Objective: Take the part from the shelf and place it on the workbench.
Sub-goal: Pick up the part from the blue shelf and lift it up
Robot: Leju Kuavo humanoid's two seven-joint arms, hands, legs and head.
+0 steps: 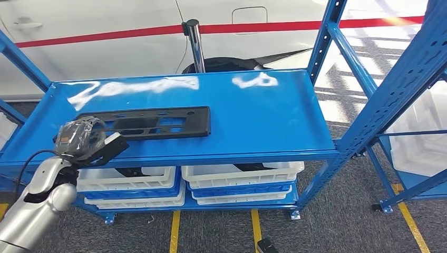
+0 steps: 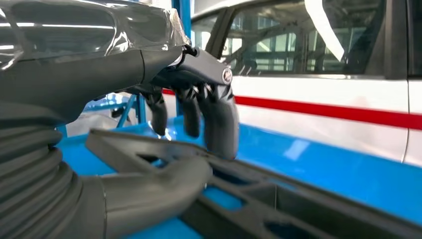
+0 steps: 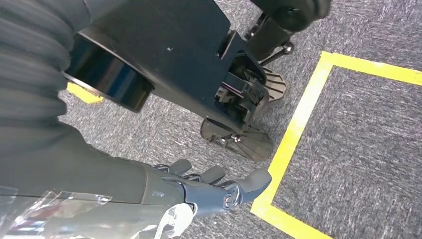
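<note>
We see the part [image 1: 153,123] flat on the shelf [image 1: 274,126], near its front edge. Left hand [image 1: 87,139] straddles its end, fingers [image 2: 219,124] apart, not clamped. Right hand [image 3: 209,191] hangs open. Risk: gripping one end only, so the long part could tip or slip.

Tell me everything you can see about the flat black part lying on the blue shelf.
The flat black perforated part is a long, thin rectangular panel, matte like moulded plastic, with several cut-out openings and raised ribs through which the blue metal shelf top shows. It lies flat on the shelf's left half, long side roughly along the front edge. The left hand is at its left end, thumb low against the part's edge and fingers poised above; a firm grip cannot be confirmed.
</note>
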